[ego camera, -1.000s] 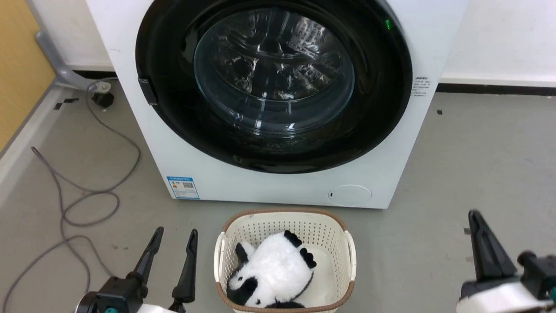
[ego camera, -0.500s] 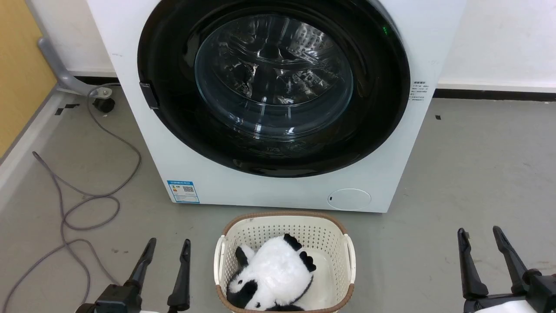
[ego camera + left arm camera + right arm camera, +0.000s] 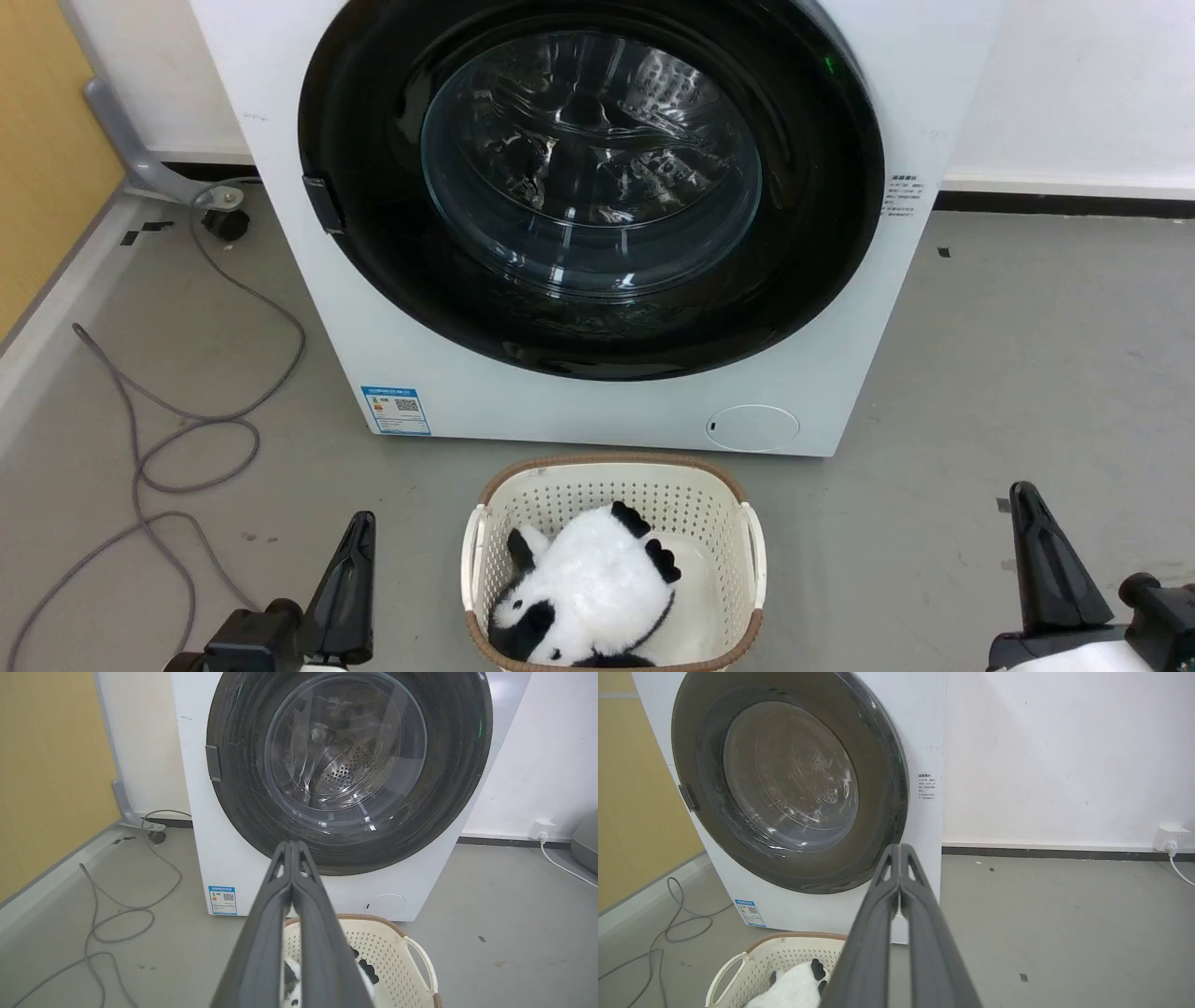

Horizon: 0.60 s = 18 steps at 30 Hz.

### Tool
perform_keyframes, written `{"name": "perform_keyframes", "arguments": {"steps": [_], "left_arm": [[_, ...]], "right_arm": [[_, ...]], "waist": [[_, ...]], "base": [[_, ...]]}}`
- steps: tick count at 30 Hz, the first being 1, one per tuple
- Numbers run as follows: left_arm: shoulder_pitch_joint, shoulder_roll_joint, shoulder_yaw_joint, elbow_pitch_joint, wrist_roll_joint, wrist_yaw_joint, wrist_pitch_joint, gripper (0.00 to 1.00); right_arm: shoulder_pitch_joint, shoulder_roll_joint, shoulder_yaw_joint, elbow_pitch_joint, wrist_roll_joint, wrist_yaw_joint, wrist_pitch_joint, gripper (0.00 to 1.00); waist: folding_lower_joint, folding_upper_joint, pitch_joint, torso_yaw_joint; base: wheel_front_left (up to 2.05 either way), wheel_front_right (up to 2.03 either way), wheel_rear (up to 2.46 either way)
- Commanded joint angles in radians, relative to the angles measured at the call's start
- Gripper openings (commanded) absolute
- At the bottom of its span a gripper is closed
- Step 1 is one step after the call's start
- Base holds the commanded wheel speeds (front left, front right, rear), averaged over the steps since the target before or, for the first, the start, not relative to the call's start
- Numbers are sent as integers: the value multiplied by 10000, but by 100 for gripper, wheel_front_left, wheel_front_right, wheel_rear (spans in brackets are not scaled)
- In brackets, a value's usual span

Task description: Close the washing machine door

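The washing machine [image 3: 597,401] [image 3: 224,858] [image 3: 924,742] stands straight ahead, a big white box. Its round door [image 3: 822,280] [image 3: 458,788] [image 3: 878,826] with the wide black rim lies flush against the front, its glass bowl [image 3: 590,159] facing me. My left gripper [image 3: 361,525] [image 3: 292,844] sits at the lower left, shut with nothing between its fingers, well short of the machine. At the lower right my right gripper [image 3: 1023,495] [image 3: 899,847] is likewise shut and holds nothing.
A cream perforated basket [image 3: 560,485] [image 3: 411,952] [image 3: 784,952] holding a panda plush [image 3: 588,583] stands on the floor between the grippers, just before the machine. A grey cable [image 3: 187,439] loops on the floor at the left. A wall socket [image 3: 1170,839] is at the right.
Both grippers have gone from open half a second ago to shut now. The left has stayed about where it was. The door and the basket have stayed put.
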Motion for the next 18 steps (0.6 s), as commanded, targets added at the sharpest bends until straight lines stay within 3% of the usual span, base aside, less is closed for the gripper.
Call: {"name": "perform_keyframes", "arguments": {"steps": [1,18], "left_arm": [[-34,-3,-2,-24,45,41,51,0],[-170,-13,-9,-119,222,211,399,0]], "right_arm": [[-26,2,25,-20,-32,0,73,0],[-132,8,200,-94,-176,-2,422,0]], "waist": [[1,0,0,-7],[1,0,7,-91]], "base": [[0,0,0],[0,0,0]]}}
